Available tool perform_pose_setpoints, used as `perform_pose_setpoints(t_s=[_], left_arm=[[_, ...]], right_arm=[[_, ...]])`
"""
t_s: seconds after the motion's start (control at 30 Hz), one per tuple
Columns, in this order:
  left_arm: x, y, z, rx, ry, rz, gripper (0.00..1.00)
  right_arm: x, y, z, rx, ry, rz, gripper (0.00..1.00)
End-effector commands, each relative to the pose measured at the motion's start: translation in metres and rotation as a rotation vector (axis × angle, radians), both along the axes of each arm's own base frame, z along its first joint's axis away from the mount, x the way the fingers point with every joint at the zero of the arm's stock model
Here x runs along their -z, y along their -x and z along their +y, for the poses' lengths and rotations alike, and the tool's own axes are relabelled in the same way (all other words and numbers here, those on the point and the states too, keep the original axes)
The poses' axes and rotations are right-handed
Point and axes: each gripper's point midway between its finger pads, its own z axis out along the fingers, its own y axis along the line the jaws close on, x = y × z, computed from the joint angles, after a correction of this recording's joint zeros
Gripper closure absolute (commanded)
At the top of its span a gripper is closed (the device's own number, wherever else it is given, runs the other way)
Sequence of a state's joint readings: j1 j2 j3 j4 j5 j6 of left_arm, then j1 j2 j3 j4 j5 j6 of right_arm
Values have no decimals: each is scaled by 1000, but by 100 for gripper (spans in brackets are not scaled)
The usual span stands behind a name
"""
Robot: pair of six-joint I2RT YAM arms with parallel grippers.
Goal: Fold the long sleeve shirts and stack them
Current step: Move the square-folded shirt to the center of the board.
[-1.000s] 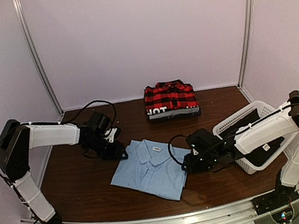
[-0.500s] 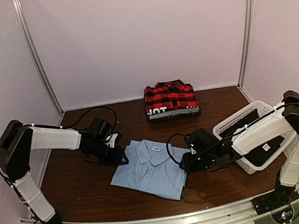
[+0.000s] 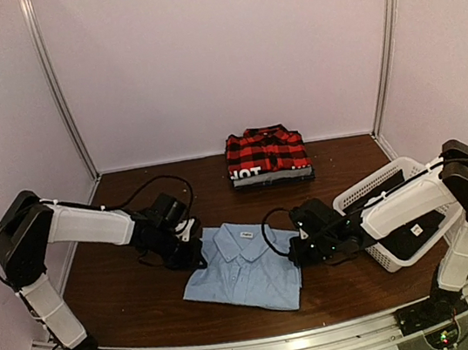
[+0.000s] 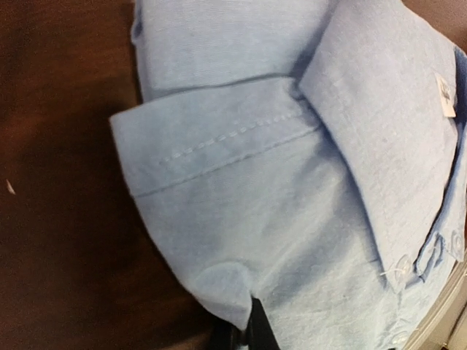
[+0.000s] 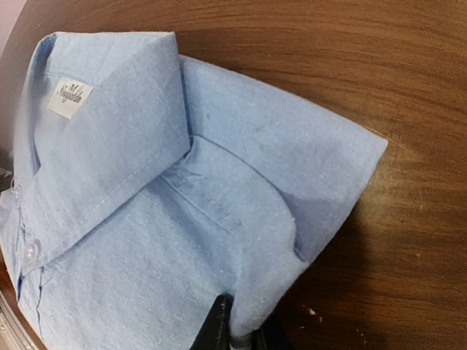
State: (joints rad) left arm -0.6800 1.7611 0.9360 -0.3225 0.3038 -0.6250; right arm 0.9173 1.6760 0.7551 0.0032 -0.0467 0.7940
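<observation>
While the plaid shirt [image 3: 266, 151] sits folded at the back of the table [image 3: 130, 305], the blue shirt [image 3: 246, 266] lies folded front-centre, left claw [image 3: 194, 251] and right claw [image 3: 297, 251] each clamped on a shoulder edge; remaining, I'd say: stack blue on plaid
</observation>
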Motion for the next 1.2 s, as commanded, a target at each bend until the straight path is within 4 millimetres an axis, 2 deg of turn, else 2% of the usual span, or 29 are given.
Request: perform_pose_setpoints(t_s=[0.0, 0.17, 0.27, 0.33, 0.4, 0.47, 0.53, 0.6, 0.7, 0.8, 0.97, 1.1, 1.17], left_arm=[[4, 37, -4, -17, -33, 53, 100], [7, 69, 4, -54, -73, 73, 100], [6, 80, 8, -71, -79, 72, 100], [4, 78, 10, -86, -77, 61, 99], [-2, 71, 8, -99, -78, 32, 90], [-10, 64, 5, -102, -81, 7, 77], [-20, 55, 2, -99, -85, -28, 74], [-32, 44, 3, -104, -113, -77, 69], [-62, 19, 4, -113, -165, -202, 62], [-88, -8, -2, -105, -164, -297, 56], [-107, -64, -27, -99, -89, -370, 56], [-125, -115, -52, -104, 53, -425, 56], [-127, -138, -61, -95, 88, -458, 57]], right_arm=[[16, 8, -16, -15, 87, 35, 92], [16, 21, -33, -21, 120, 50, 93], [15, 25, -41, -22, 139, 55, 93], [12, 26, -41, -27, 137, 56, 92], [7, 26, -38, -34, 128, 53, 89], [0, 24, -35, -34, 125, 45, 83], [-10, 20, -33, -30, 120, 28, 73], [-23, 15, -31, -24, 109, 6, 63], [-49, 6, -26, -12, 85, -46, 52], [-76, -6, -25, 12, 65, -115, 43], [-123, -27, -26, 64, 38, -231, 37], [-162, -40, -31, 112, 18, -319, 36], [-181, -44, -37, 143, 7, -361, 36]])
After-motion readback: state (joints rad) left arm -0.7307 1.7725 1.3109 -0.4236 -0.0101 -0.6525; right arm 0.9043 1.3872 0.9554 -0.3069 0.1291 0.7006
